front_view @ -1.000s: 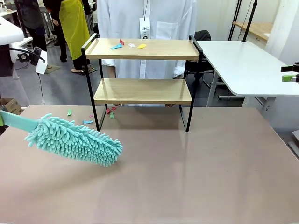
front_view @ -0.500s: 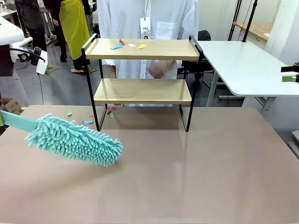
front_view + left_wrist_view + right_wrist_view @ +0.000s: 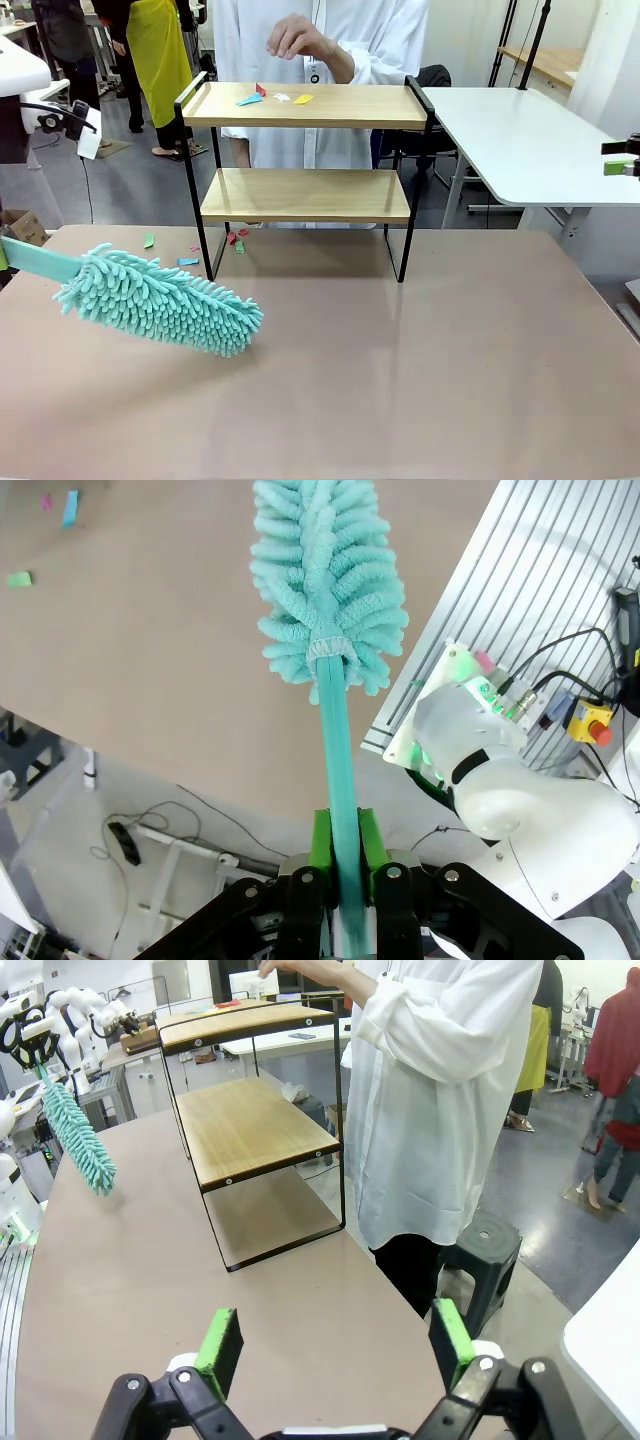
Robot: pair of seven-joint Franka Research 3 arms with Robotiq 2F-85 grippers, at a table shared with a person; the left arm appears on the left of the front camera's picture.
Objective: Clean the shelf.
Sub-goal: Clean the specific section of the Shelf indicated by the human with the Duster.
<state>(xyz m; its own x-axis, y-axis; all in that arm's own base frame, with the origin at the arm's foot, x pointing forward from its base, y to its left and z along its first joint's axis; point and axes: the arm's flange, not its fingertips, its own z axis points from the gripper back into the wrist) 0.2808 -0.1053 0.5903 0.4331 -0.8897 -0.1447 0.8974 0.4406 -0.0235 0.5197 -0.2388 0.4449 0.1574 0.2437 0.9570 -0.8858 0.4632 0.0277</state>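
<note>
The shelf (image 3: 350,105) stands at the far side of the tan table, seen side-on as the shelf (image 3: 255,1125) in the right wrist view. Coloured paper scraps (image 3: 250,99) lie on the left of its top board. A teal fluffy duster (image 3: 160,300) hovers low over the table's left part. My left gripper (image 3: 340,865) is shut on the duster's flat handle (image 3: 335,740). My right gripper (image 3: 335,1345) is open with nothing between its fingers, off the table's right end. A person's hand (image 3: 295,38) hangs above the top board.
More paper scraps (image 3: 187,262) lie on the tan table (image 3: 420,370) by the shelf's left leg. A white table (image 3: 520,140) stands at the back right. A black stool (image 3: 485,1245) stands beside the person in a white coat (image 3: 440,1090).
The person's hand has risen from behind the shelf, between the boards, to above the top board. The duster and both arms have stayed still.
</note>
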